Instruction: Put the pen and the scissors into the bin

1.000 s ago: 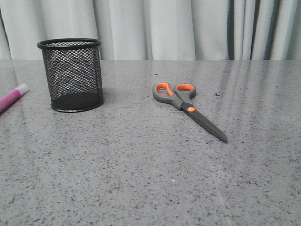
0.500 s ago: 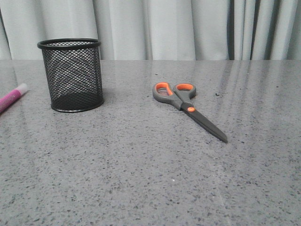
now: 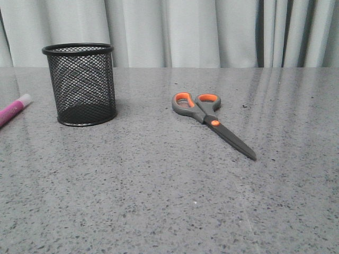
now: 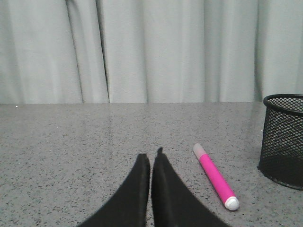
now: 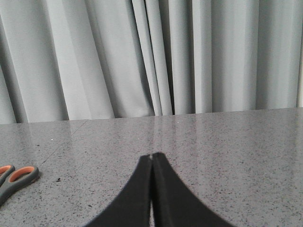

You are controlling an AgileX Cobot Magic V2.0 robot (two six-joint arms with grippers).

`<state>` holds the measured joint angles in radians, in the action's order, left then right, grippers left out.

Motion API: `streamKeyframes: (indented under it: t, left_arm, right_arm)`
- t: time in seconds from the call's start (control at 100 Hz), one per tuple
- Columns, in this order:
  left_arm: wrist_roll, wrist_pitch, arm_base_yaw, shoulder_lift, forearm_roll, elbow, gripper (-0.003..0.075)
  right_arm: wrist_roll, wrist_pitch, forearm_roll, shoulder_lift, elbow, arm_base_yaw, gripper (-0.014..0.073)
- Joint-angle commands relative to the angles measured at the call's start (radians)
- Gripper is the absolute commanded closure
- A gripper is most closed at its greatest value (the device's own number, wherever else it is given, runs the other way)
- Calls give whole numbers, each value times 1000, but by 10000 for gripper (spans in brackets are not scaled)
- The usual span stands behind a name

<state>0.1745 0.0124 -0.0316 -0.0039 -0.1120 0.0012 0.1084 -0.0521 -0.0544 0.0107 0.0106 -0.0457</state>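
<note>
The black mesh bin (image 3: 80, 84) stands upright at the back left of the grey table; its edge also shows in the left wrist view (image 4: 283, 141). The pink pen (image 3: 12, 110) lies flat at the far left edge, left of the bin. In the left wrist view the pen (image 4: 215, 176) lies just beside my left gripper (image 4: 151, 157), which is shut and empty. The dark grey scissors (image 3: 212, 120) with orange loops lie flat near the table's middle, blades pointing toward the front right. My right gripper (image 5: 152, 156) is shut and empty; the scissors' handles (image 5: 14, 177) lie well off to its side.
A pale pleated curtain (image 3: 212, 32) hangs behind the table's far edge. The speckled grey tabletop (image 3: 159, 201) stretches wide in front of the bin and scissors. Neither arm appears in the front view.
</note>
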Motion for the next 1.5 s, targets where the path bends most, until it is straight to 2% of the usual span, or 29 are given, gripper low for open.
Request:
streamKeyframes:
  t: [0.0,0.11,0.2,0.3,0.47,0.56,0.63,0.79,0.89,0.96,1.14,1.29,1.41,1.49]
  left_arm:
    - [0,-78,-7,-32,0,44,739]
    - [0,-78,-7,-32,-6,44,739]
    - [0,-78,-7,-32,-82,44,739]
    - [0,-79,-7,-32,-219,44,739]
    - [0,-79,-7,-32,-520,44,739]
    - [0,-79,-7,-32,-675,34,739]
    - [0,-71,-7,-32,-726,16,739]
    - [4,14,-7,-16,-698,-89,740]
    - [4,95,-7,42,-600,-193,739]
    - [4,180,-7,115,-498,-286,739]
    - [4,490,-7,368,-257,-562,739]
    - [4,669,-7,533,-212,-698,739]
    - [4,702,-7,619,-212,-744,738]
    - [6,708,-7,656,-212,-752,737]
  right_arm:
    - [-2,-82,-5,7,14,1,652]
    - [-2,-82,-5,7,14,1,652]
    - [-1,-82,2,7,14,1,652]
    - [0,-82,73,7,14,1,652]
    - [0,-82,272,7,13,1,652]
    - [0,-78,296,7,6,1,652]
    - [0,-28,296,7,-25,1,651]
    - [-2,178,296,-33,-173,1,650]
    - [-4,299,287,-131,-283,1,650]
    - [-6,385,266,-224,-368,1,650]
    - [-108,593,264,-470,-590,10,650]
    - [-108,678,264,-584,-691,33,652]
    - [-108,690,264,-628,-715,48,645]
    - [-117,691,269,-642,-718,61,578]
